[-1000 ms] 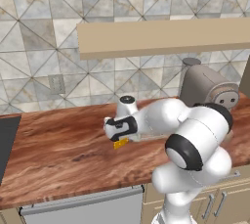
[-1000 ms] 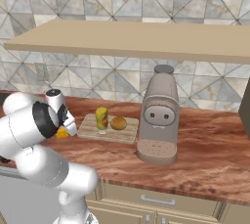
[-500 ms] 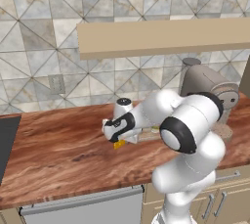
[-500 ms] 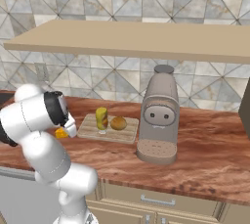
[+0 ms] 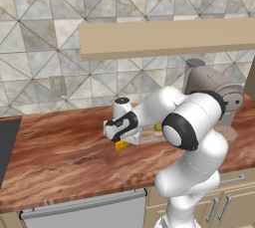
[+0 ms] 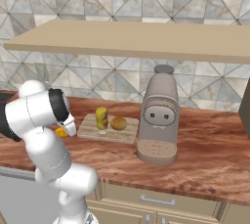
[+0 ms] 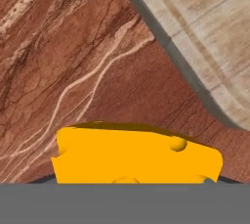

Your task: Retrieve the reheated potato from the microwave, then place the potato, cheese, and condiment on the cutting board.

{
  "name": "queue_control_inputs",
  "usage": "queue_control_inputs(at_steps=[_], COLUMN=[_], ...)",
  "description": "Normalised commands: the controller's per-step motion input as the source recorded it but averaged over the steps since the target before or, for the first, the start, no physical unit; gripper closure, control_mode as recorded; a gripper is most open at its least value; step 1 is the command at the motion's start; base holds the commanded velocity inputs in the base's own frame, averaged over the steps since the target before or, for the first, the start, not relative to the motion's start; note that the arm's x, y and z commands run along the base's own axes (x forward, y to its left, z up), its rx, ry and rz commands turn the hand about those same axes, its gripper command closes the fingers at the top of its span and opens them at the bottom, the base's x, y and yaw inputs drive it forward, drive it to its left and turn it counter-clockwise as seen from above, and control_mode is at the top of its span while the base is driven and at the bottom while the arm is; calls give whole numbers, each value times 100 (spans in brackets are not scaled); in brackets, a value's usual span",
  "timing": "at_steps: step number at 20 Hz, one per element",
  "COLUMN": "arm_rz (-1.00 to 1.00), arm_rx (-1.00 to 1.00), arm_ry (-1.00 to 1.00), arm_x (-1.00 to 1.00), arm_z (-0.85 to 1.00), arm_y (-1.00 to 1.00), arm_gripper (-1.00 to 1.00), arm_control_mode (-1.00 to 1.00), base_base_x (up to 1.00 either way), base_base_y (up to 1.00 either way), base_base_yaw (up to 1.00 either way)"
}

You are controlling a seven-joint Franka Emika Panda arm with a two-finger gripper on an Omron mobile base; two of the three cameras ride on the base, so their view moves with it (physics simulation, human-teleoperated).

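Pincer (image 5: 121,142) lower, around cheese (image 7: 134,155)

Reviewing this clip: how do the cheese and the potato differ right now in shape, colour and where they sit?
Shape: the cheese is a flat-sided wedge with holes; the potato is a rounded lump.
Colour: the cheese is bright yellow-orange, the potato a duller golden brown.
Place: the potato lies on the cutting board beside the condiment; the cheese sits on the wooden counter, off the board's corner.
Both are small next to the board.

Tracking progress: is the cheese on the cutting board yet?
No. The cheese lies on the counter, beside the cutting board.
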Motion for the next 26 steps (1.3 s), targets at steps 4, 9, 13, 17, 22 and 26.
queue_control_inputs(at_steps=[4,9,13,17,22,26], arm_rz=[4,25,33,29,25,29], arm_rx=[0,0,-2,-2,0,0], arm_ry=[0,-4,-3,0,-4,-7], arm_x=[-1,0,2,17,35,34], arm_z=[33,33,18,12,0,0], arm_y=[-1,-15,-28,-30,-6,0], arm_gripper=[100,100,100,100,100,100], arm_control_mode=[-100,-100,-100,-100,-100,-100], base_base_x=[0,0,0,0,0,0], base_base_y=[0,0,0,0,0,0], base_base_yaw=[0,0,0,0,0,0])
